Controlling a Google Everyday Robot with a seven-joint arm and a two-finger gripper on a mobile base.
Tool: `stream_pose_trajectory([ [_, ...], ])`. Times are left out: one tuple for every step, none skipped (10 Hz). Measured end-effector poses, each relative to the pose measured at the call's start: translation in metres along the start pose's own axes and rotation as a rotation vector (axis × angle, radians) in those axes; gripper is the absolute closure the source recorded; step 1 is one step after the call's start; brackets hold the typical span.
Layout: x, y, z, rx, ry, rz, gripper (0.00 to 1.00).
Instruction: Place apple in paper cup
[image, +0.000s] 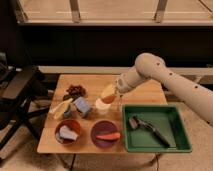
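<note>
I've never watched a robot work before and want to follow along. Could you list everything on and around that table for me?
apple: one, orange-yellow, at the gripper, right over the paper cup
paper cup: one, white, table centre
purple bowl: one, front centre, holding an orange-red carrot-like piece
red-brown bowl: one, front left, pale items inside
blue block: one, left of the cup
yellow item: one, left side
dark pile: one, back left
green tray: one, right, holding a dark utensil
wooden table: one, light brown
black chair: one, far left
gripper: one, off-white arm, over the cup
</note>
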Motion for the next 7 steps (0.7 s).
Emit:
stream_pose_trajectory([
  [-0.003, 0.007, 0.007, -0.017, 0.007, -0.01, 1.0],
  [-0.004, 0.008, 0.01, -0.027, 0.011, -0.012, 0.97],
  [-0.005, 0.006, 0.013, -0.036, 0.012, -0.005, 0.86],
  [-0.007, 0.002, 0.017, -0.039, 0.01, 0.006, 0.76],
  [-0.01, 0.0, 0.021, -0.04, 0.009, 0.014, 0.67],
  [-0.013, -0.002, 0.026, -0.038, 0.008, 0.022, 0.57],
  [-0.016, -0.005, 0.033, -0.035, 0.008, 0.032, 0.45],
])
